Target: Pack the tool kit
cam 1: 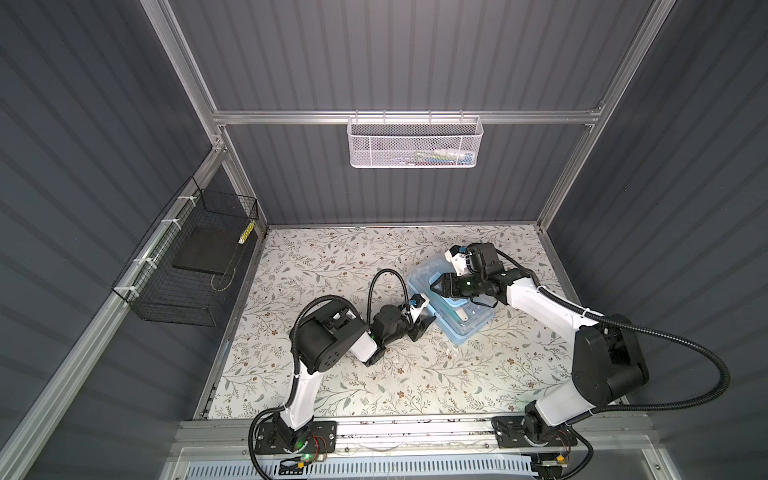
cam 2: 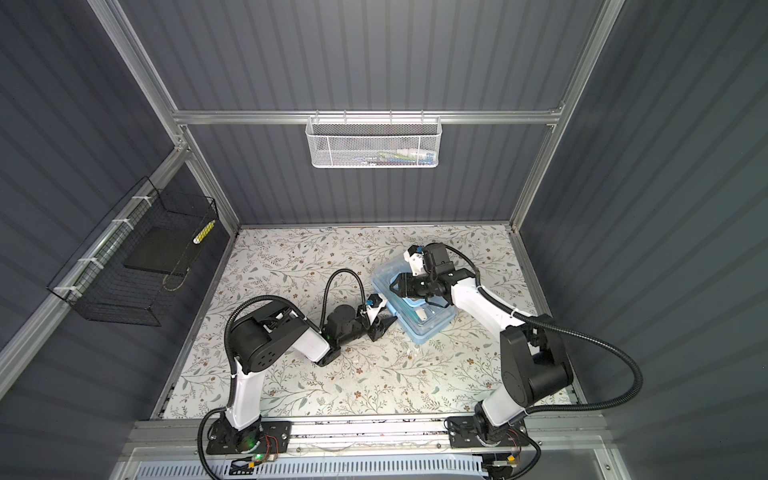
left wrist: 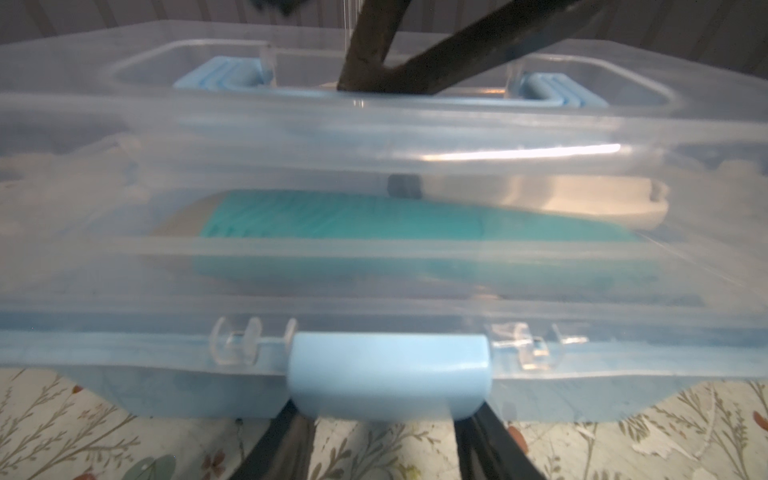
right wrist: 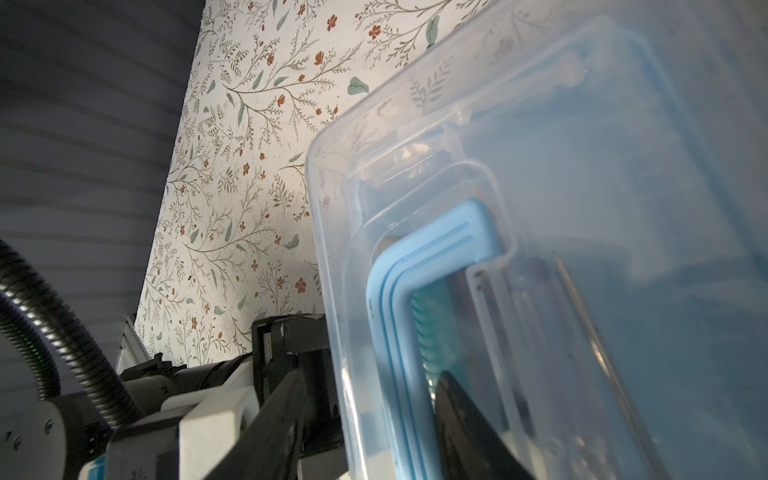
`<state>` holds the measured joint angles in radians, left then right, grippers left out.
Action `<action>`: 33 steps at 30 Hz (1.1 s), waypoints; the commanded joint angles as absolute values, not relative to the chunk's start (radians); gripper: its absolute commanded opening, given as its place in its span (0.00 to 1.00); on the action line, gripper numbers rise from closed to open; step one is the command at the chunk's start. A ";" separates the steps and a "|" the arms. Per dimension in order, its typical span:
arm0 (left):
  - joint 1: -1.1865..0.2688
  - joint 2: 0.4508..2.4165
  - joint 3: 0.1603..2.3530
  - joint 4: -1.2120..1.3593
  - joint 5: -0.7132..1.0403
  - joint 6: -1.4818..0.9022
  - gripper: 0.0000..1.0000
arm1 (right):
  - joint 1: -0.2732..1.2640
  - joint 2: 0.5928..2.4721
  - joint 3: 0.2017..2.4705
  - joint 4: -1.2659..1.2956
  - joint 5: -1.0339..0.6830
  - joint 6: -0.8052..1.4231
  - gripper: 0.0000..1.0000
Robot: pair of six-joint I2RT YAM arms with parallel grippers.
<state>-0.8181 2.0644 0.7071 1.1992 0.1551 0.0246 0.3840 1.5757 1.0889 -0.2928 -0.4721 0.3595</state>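
Beside tool kit [cam 1: 467,329], left claw [cam 1: 424,326] open astride latch [left wrist: 388,374]; right claw [cam 1: 434,286], state unclear

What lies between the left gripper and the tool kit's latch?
Nothing: in the left wrist view the jaws of the left gripper reach up to the blue latch of the tool kit, floral table beneath them. Contact is unclear.

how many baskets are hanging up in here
2. A white mesh basket hangs on the rail at the back; a black wire basket is fixed to the left wall. No other shows in both top views.
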 commanded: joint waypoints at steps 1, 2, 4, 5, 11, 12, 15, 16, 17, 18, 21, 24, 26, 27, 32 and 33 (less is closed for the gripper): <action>-0.813 2.071 0.725 1.179 0.165 0.048 0.52 | 0.395 1.624 1.060 -0.425 -0.488 0.373 0.53; -0.814 2.072 0.724 1.178 0.162 0.050 0.52 | 0.395 1.624 1.060 -0.425 -0.488 0.374 0.53; -0.814 2.071 0.724 1.177 0.161 0.052 0.49 | 0.396 1.624 1.061 -0.423 -0.489 0.374 0.53; -0.814 2.069 0.723 1.178 0.161 0.051 0.48 | 0.395 1.624 1.060 -0.423 -0.489 0.375 0.53; -0.814 2.051 0.728 1.160 0.158 0.052 0.42 | 0.396 1.622 1.059 -0.429 -0.482 0.374 0.53; -0.814 2.044 0.730 1.151 0.158 0.051 0.41 | 0.396 1.621 1.058 -0.430 -0.480 0.374 0.53; -0.814 2.020 0.733 1.106 0.161 0.048 0.38 | 0.395 1.621 1.055 -0.433 -0.478 0.373 0.52; -0.814 2.010 0.736 1.085 0.160 0.048 0.37 | 0.396 1.621 1.055 -0.434 -0.476 0.373 0.52; -0.814 2.000 0.739 1.062 0.162 0.050 0.36 | 0.395 1.621 1.054 -0.435 -0.473 0.373 0.52; -0.814 1.990 0.744 1.039 0.164 0.053 0.36 | 0.396 1.622 1.054 -0.436 -0.472 0.373 0.52; -0.814 1.962 0.755 0.972 0.163 0.060 0.36 | 0.395 1.621 1.054 -0.438 -0.471 0.373 0.50; -0.813 1.936 0.759 0.928 0.163 0.063 0.34 | 0.395 1.621 1.050 -0.435 -0.471 0.376 0.49; -0.814 1.924 0.761 0.907 0.161 0.064 0.34 | 0.395 1.621 1.048 -0.430 -0.473 0.379 0.49; -0.814 1.920 0.762 0.896 0.160 0.064 0.34 | 0.395 1.621 1.048 -0.429 -0.474 0.379 0.49; -0.814 1.898 0.776 0.846 0.159 0.069 0.35 | 0.396 1.621 1.044 -0.423 -0.474 0.380 0.49; -0.814 1.892 0.777 0.839 0.158 0.069 0.34 | 0.396 1.621 1.042 -0.423 -0.473 0.380 0.49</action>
